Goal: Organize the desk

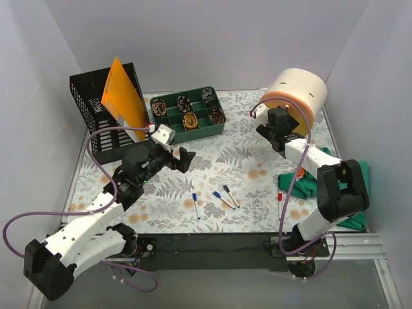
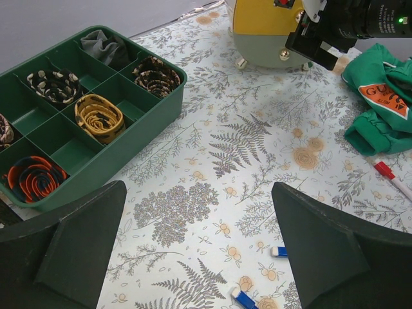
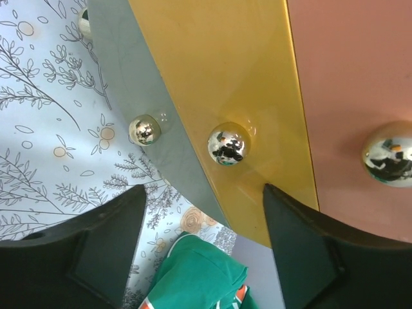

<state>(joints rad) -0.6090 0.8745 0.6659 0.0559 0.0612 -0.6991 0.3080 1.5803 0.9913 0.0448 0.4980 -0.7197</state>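
The desk (image 1: 248, 158) is a pale top printed with ferns and orange flowers, with a black bar along its near edge. Three pens (image 1: 222, 198) lie at front centre, and two blue pen caps (image 2: 279, 252) show in the left wrist view. A red pen (image 1: 280, 197) lies beside a crumpled green cloth (image 1: 335, 174) at the right. My left gripper (image 1: 183, 159) is open and empty above the desk's middle (image 2: 199, 251). My right gripper (image 1: 269, 127) is open at the foot of a round tiered organiser (image 1: 297, 96), whose grey and yellow tiers (image 3: 212, 84) sit between its fingers.
A green compartment tray (image 1: 212, 127) holding rolled ties stands at back centre (image 2: 161, 106). A black mesh file holder (image 1: 87, 96) with an orange folder (image 1: 123, 96) stands at back left. White walls enclose the desk on three sides. The green cloth (image 3: 193, 277) lies below the right gripper.
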